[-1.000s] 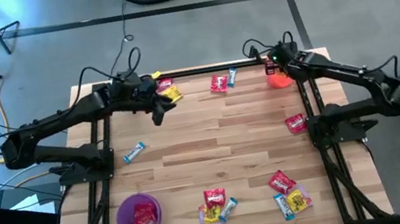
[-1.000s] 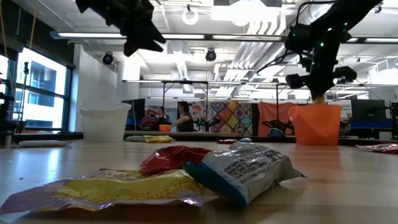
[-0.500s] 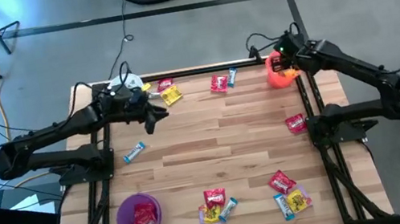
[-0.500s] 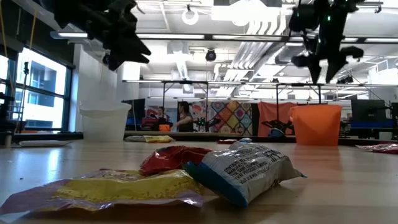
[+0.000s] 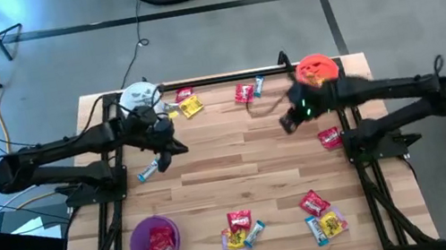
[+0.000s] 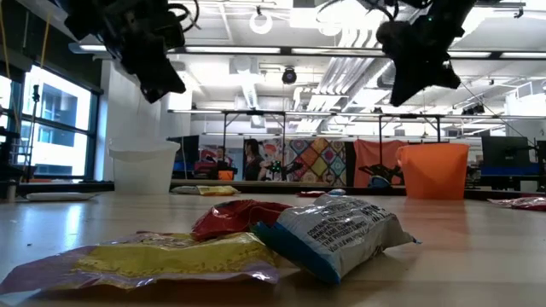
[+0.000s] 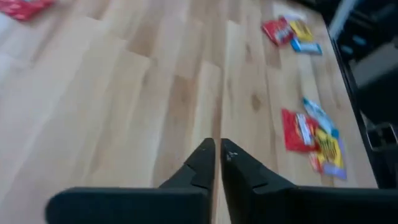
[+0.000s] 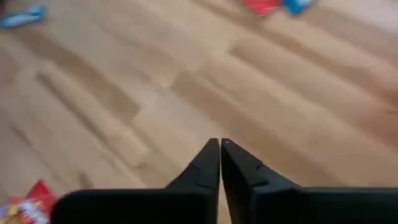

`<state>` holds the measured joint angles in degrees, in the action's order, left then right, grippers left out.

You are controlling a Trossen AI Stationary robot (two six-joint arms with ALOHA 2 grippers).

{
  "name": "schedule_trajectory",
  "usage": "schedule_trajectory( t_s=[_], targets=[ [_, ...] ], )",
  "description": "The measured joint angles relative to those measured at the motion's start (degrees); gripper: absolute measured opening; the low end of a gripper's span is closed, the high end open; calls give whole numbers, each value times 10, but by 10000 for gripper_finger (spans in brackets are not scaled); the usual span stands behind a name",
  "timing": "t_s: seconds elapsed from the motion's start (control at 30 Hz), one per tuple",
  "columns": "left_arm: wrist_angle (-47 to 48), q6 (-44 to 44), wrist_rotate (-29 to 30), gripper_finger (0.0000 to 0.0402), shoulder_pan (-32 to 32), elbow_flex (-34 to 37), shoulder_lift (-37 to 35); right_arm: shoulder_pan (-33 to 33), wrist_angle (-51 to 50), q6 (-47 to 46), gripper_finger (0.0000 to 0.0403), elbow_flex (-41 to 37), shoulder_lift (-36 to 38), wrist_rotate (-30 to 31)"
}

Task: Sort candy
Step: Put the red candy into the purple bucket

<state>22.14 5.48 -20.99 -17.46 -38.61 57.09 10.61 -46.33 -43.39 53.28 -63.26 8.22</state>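
Note:
Candy lies scattered on the wooden table: a light-blue piece (image 5: 150, 169), red (image 5: 184, 94) and yellow (image 5: 192, 106) pieces by the white bucket (image 5: 138, 96), red (image 5: 244, 93) and blue (image 5: 259, 87) pieces at the far middle, a red one (image 5: 329, 136), and two near clusters (image 5: 240, 228) (image 5: 323, 217). My left gripper (image 5: 174, 146) hovers shut and empty just beyond the light-blue piece. My right gripper (image 5: 288, 123) hovers shut and empty in front of the orange bucket (image 5: 316, 70). Both wrist views show the fingers (image 7: 217, 149) (image 8: 219, 146) closed over bare wood.
A purple bucket (image 5: 154, 242) with red candy inside stands at the near left. The low view has a yellow, red and blue-white pile (image 6: 256, 239) close in front. Black frame rails (image 5: 113, 171) (image 5: 352, 135) run along both table sides. Bare wood lies mid-table.
My left gripper has come away from the white bucket toward the table's near edge, uncovering the bucket. My right gripper has left its place over the orange bucket, where its fingers stood spread half a second ago, and has swung toward the table's left and near side, shut now.

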Motion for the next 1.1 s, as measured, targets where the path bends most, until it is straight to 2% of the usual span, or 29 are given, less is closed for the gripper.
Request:
schedule_trajectory(
  t_s=[0.17,0.3,0.4,0.53,0.73,0.9,1.1],
  targets=[
    [1,-6,16,2,45,-7,27,-116,111,-124,19,-81,0,54],
    [20,0,67,1,114,-46,65,-176,187,-170,4,-143,0,63],
    [27,35,118,1,176,-84,103,-206,221,-183,3,-179,0,73],
    [53,93,172,1,255,-138,169,-234,253,-184,2,-206,0,78],
    [88,135,235,3,347,-221,296,-260,260,-148,1,-212,0,93],
    [84,138,232,26,377,-293,387,-262,261,-129,1,-212,0,94],
    [84,138,214,81,380,-355,459,-261,265,-103,0,-212,0,109]
  ],
)
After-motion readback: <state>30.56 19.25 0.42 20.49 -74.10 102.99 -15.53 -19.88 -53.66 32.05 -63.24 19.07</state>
